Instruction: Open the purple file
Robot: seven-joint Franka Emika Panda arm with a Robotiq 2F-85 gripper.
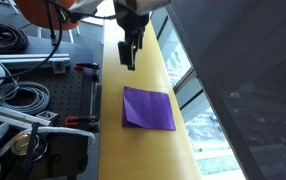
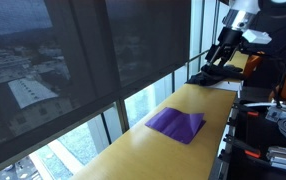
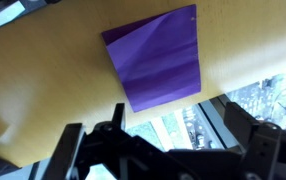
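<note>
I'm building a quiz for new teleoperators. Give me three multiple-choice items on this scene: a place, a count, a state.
1. Where does the thin flat purple file lie?
A. on the yellow tabletop strip
B. on a black bench
C. on the floor
2. How many purple files show?
A. three
B. one
C. two
3. How is its cover?
A. folded back
B. standing upright
C. shut flat
Key: 1A, it rests on yellow in both exterior views; 2B, only one shows; 3C, no inner sheets show, and the black gripper hangs apart from it.
</note>
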